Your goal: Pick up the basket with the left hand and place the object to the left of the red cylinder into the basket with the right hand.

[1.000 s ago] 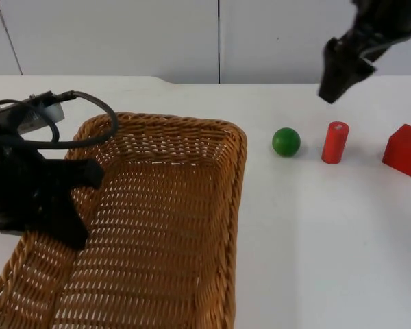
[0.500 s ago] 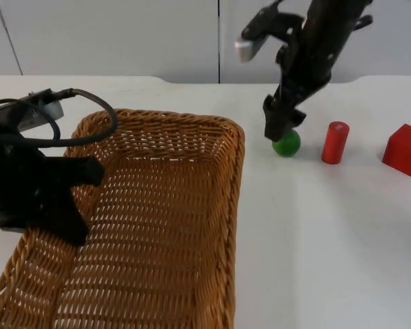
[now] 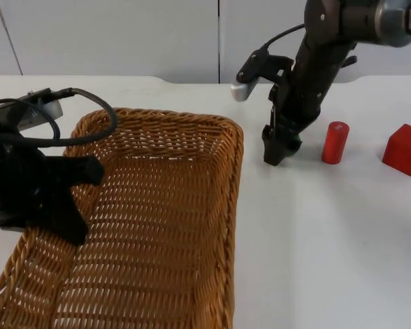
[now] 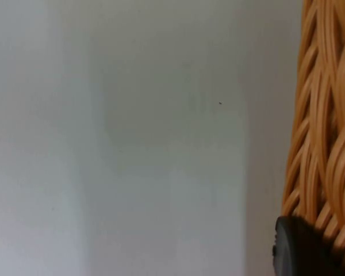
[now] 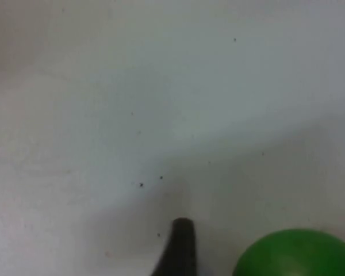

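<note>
Right gripper dropping over the green ball

Top view: the right gripper is now covering the spot left of the red cylinder, having swung in within 1 second, so a grasp looks near; the left gripper is clamping the woven wicker basket by its rim. Right wrist view: the smooth green ball is sitting just beside a fingertip; finger spread unclear.

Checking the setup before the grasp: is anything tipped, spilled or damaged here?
Nothing stands out. The woven wicker basket looks intact in the left gripper; the red cylinder stands upright beside the red cube; the right gripper is down at the green ball.
</note>
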Tool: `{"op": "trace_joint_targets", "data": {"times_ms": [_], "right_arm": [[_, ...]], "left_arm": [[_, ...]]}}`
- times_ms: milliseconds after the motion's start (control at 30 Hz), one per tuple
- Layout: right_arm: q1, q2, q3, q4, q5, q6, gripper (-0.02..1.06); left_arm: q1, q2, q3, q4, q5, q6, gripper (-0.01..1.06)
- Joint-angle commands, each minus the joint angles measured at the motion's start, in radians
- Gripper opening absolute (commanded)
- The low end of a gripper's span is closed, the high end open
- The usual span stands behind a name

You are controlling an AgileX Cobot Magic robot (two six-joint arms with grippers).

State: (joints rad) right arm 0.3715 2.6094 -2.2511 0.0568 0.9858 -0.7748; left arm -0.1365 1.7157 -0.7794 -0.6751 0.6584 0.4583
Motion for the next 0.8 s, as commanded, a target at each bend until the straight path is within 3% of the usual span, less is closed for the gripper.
{"op": "trace_joint_targets", "data": {"times_ms": [0, 67, 100, 200, 433, 567, 767], "right_arm": [[0.001, -0.004, -0.011, 0.001, -0.003, -0.009, 0.57], [0.001, -0.021, -0.011, 0.001, 0.008, -0.009, 0.33], [0.001, -0.021, -0.011, 0.001, 0.008, -0.009, 0.33], [0.001, -0.066, -0.011, 0.025, 0.048, -0.009, 0.00], [0.001, -0.199, -0.011, 0.035, 0.158, 0.061, 0.00], [-0.003, -0.314, -0.011, 0.015, 0.207, 0.262, 0.00], [-0.001, -0.420, -0.009, 0.004, 0.235, 0.415, 0.00]], "left_arm": [[-0.002, -0.010, 0.004, -0.021, -0.001, 0.001, 0.00], [-0.002, -0.010, 0.004, -0.021, -0.001, 0.001, 0.00], [-0.002, -0.010, 0.004, -0.021, -0.001, 0.001, 0.00], [-0.002, -0.010, 0.004, -0.023, 0.002, 0.001, 0.00], [-0.002, -0.010, 0.004, -0.023, 0.008, 0.001, 0.00], [-0.002, -0.010, 0.004, -0.023, 0.009, 0.001, 0.00], [-0.002, -0.010, 0.004, -0.023, 0.009, 0.001, 0.00]]}}
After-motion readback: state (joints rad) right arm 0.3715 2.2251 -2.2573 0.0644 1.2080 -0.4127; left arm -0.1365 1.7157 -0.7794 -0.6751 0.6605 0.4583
